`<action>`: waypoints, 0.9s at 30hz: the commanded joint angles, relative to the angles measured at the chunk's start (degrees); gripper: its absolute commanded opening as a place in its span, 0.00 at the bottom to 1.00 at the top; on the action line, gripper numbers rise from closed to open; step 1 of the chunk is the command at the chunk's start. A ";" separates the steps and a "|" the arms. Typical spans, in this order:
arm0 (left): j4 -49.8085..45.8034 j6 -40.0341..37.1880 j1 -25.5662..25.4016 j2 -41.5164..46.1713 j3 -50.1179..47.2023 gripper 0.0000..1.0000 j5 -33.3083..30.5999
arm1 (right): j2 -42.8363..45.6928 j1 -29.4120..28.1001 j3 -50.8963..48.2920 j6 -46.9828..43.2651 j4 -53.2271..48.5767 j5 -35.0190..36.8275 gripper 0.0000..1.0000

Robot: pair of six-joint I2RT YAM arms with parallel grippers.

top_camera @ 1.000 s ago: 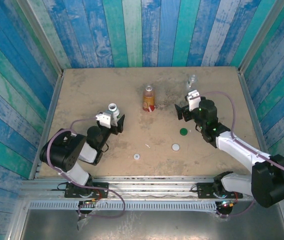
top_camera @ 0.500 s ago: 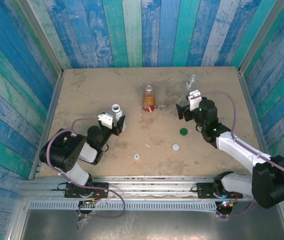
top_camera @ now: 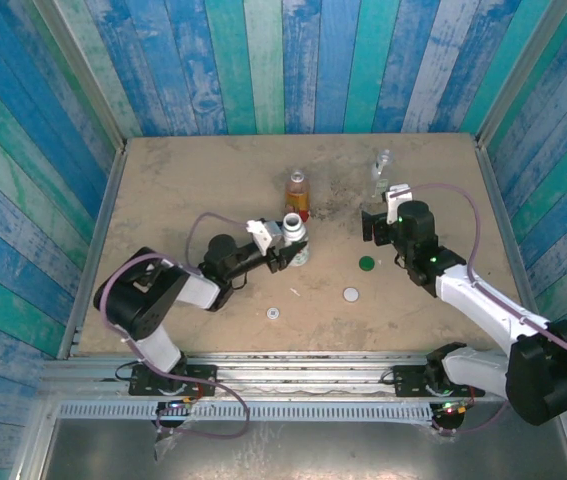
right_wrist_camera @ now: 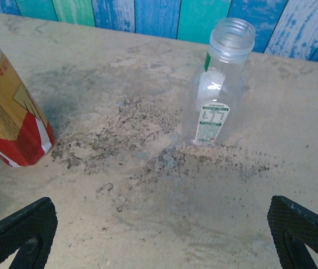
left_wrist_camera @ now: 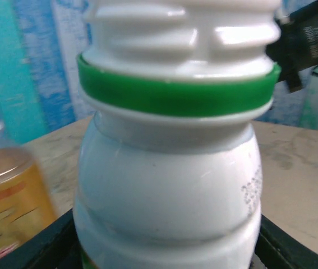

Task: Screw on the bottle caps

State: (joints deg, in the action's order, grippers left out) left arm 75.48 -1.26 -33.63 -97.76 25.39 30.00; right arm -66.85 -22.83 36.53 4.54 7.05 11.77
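While my left gripper [top_camera: 285, 252] clamps the white bottle [top_camera: 295, 232] at mid-frame and my right gripper [top_camera: 371, 226] gapes wide near the clear bottle [top_camera: 383, 172] at upper right, nothing is capped yet: green cap [top_camera: 366, 264], white cap [top_camera: 350, 295] and small cap [top_camera: 274, 313] lie loose on the table [top_camera: 183, 180].

No wording can be read outright. The slim clear bottle [right_wrist_camera: 221, 78] carries a small white label [right_wrist_camera: 212, 120] with a green band and dark print too fine to make out. The amber bottle [right_wrist_camera: 4, 106] has a red-and-white label [right_wrist_camera: 28, 140] with illegible red marks above it. The white bottle [left_wrist_camera: 164, 190] bears a faint, blurred stamped code [left_wrist_camera: 252, 196].
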 commanded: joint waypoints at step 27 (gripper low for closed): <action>-6.29 -2.86 -3.59 -5.12 1.33 0.63 2.40 | -15.91 -1.34 5.32 8.32 -20.36 -9.33 0.74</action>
State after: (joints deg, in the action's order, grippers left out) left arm 75.59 -1.80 -36.53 -103.96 25.93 32.91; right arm -81.93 -23.88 41.58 11.97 -11.55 2.55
